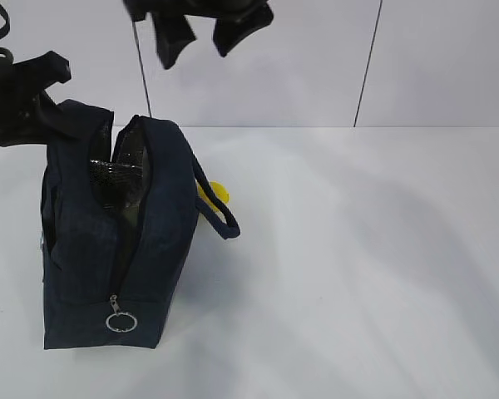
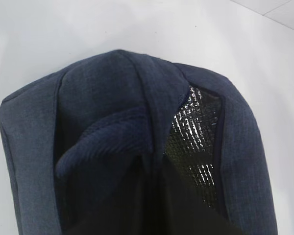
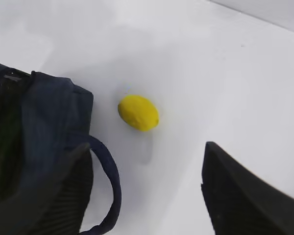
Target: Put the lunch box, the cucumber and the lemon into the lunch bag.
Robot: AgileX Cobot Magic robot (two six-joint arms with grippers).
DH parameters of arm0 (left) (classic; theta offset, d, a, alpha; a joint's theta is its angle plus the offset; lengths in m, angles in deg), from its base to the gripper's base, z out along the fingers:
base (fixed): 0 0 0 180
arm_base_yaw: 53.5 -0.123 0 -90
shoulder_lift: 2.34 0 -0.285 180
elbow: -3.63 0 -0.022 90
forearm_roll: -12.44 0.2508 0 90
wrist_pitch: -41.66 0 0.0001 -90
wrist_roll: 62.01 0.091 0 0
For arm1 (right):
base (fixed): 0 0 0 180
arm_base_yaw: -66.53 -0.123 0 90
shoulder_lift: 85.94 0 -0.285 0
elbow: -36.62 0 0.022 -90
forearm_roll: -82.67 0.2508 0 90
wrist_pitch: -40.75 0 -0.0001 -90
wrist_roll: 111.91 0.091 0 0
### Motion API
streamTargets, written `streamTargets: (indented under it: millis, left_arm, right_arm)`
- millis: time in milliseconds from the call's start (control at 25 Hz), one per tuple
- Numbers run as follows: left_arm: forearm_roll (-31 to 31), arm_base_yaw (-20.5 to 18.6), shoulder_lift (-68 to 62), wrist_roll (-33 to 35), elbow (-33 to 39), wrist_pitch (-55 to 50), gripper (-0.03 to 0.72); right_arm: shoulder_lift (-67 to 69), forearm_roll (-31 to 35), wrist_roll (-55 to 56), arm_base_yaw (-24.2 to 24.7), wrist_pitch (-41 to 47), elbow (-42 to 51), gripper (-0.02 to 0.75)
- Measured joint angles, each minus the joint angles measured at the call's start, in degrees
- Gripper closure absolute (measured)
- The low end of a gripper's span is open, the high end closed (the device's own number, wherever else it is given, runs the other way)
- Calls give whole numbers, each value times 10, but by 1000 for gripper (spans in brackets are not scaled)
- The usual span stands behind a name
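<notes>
The navy lunch bag (image 1: 108, 249) stands at the left with its top zipper open, showing the dark shiny lining (image 2: 196, 142). My left gripper (image 1: 58, 115) is shut on the bag's upper left rim by a strap handle (image 2: 103, 142). The yellow lemon (image 3: 138, 112) lies on the table just behind the bag's right handle (image 3: 110, 181), half hidden in the exterior view (image 1: 216, 192). My right gripper (image 1: 201, 48) hangs open high above the bag and lemon, with nothing between its fingers (image 3: 245, 196). The lunch box and the cucumber are out of view.
The white table (image 1: 358, 274) stretches to the right of the bag. A white panelled wall (image 1: 316, 58) stands behind. The zipper's silver ring pull (image 1: 121, 322) hangs low on the bag's near end.
</notes>
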Motion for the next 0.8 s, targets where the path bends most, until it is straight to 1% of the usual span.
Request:
streamTargets:
  millis: [120, 160, 240, 360, 480, 600, 800]
  left_arm:
    - [0, 0, 0, 0, 0, 0, 682]
    - [0, 0, 0, 0, 0, 0, 682]
    - [0, 0, 0, 0, 0, 0, 682]
    - [0, 0, 0, 0, 0, 0, 682]
    - [0, 0, 0, 0, 0, 0, 682]
    - [2, 0, 0, 0, 0, 0, 682]
    - [26, -3, 0, 0, 0, -4, 682]
  right_arm:
    - [0, -1, 0, 43, 0, 0, 198]
    - [0, 8, -1, 60, 0, 0, 198]
    - [5, 44, -14, 92, 0, -1, 198]
    - [26, 124, -59, 142, 1, 0, 198]
    - [55, 195, -102, 178, 1, 6, 198]
    - [92, 241, -134, 194, 1, 7, 198]
    - [159, 253, -165, 195, -2, 7, 199]
